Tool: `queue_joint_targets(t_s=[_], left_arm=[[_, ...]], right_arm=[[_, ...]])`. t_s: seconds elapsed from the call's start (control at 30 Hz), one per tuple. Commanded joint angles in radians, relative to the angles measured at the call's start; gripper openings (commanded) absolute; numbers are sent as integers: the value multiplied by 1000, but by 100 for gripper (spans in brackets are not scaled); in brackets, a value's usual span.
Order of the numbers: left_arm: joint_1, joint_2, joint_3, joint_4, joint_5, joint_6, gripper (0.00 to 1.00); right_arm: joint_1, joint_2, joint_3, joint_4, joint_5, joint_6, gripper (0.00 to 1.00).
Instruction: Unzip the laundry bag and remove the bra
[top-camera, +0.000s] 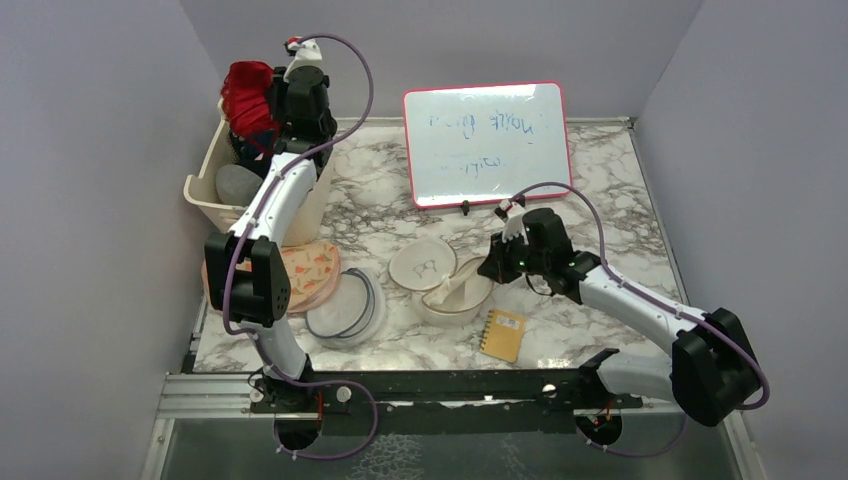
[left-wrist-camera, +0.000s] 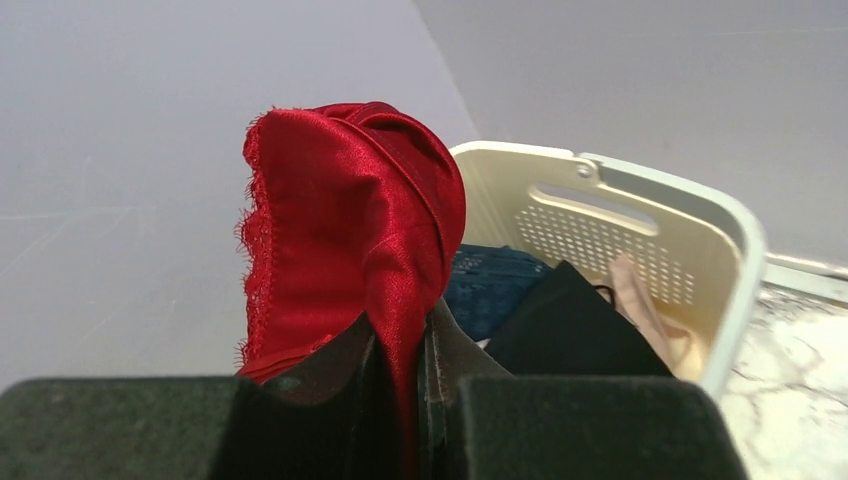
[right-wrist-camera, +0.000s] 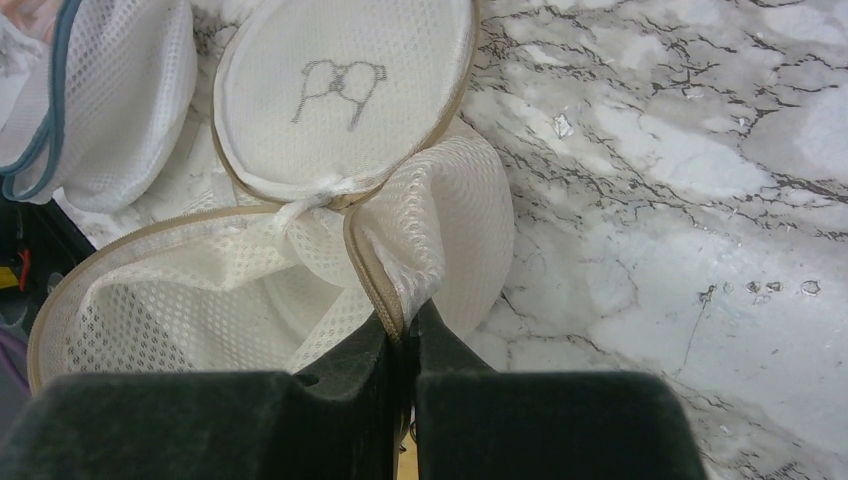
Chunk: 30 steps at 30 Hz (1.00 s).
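Observation:
The red satin bra (left-wrist-camera: 340, 220) (top-camera: 268, 135) hangs pinched in my left gripper (left-wrist-camera: 405, 350), held above the cream basket (left-wrist-camera: 700, 230) at the back left; it also shows in the top view (top-camera: 248, 95) by the left gripper. The laundry bag (top-camera: 455, 298) lies unzipped at the table's middle, its round lid with the bra icon (right-wrist-camera: 340, 90) flipped back and the white mesh body (right-wrist-camera: 200, 290) gaping open. My right gripper (right-wrist-camera: 405, 325) is shut on the bag's tan zipper rim; it shows in the top view (top-camera: 497, 262) at the bag's right side.
The basket (top-camera: 212, 190) holds dark blue, black and beige clothes. Another white mesh bag with a blue rim (top-camera: 345, 305) lies left of the bag, next to a patterned pink cloth (top-camera: 315, 265). A whiteboard (top-camera: 487, 140) stands at the back. A yellow notebook (top-camera: 503, 333) lies near the front.

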Motion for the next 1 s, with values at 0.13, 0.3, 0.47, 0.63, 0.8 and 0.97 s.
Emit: queue_joint_targets(t_s=[0.13,0.3,0.47,0.63,0.8,0.97], left_arm=[[32,4,-150,123,20,14,0],[32,42,-159,86,-14,23,14],[29,27,-122,5,-5,-22,66],[-6,-48,-98,-90,72,-100,98],[-29,-235,-156,-232,359,-332,99],[-88,-441,-401,-252,769,-606,99]], right_arm=[[6,36,44,14,-2,-14,4],[6,20,53,-5,3,-17,4],[6,7,86,-49,36,-28,4],[6,36,169,-158,156,-41,5],[5,69,238,-249,335,-43,7],[6,90,288,-290,455,-49,16]])
